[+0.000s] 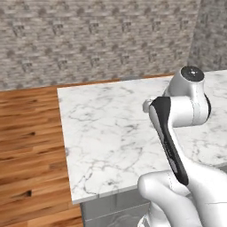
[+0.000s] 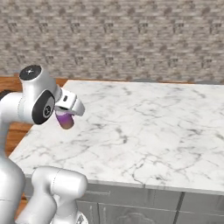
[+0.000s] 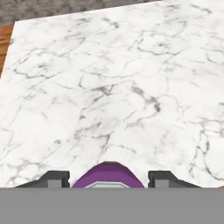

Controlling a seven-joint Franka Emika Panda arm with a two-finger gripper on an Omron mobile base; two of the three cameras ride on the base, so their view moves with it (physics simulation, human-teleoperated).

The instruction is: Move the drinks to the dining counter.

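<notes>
Kitchen: marble counter (image 2: 144,131), stone-tile wall (image 2: 113,39)

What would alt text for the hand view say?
The gripper, shut on the purple can, hangs above the white marble dining counter. A strip of wood floor shows past the counter's left edge.
</notes>
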